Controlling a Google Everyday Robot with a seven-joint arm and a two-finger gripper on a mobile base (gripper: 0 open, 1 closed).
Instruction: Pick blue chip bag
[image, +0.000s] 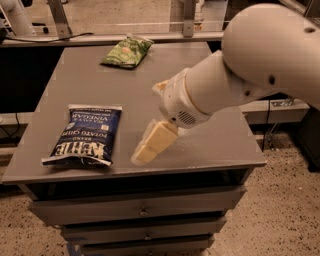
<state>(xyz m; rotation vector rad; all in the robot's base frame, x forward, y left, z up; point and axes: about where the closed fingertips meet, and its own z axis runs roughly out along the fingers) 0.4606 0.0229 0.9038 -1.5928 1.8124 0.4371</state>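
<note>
The blue chip bag (86, 136) lies flat near the front left of the grey table (100, 85), its white lettering facing up. My gripper (142, 155) hangs over the front middle of the table, a short way to the right of the bag and apart from it. Its cream fingers (152, 142) point down and to the left. The white arm reaches in from the upper right and hides the right part of the tabletop.
A green chip bag (126, 51) lies at the back of the table. The table has drawers (140, 210) below its front edge. A speckled floor (280, 210) lies to the right, and a rail with posts (115, 35) runs behind the table.
</note>
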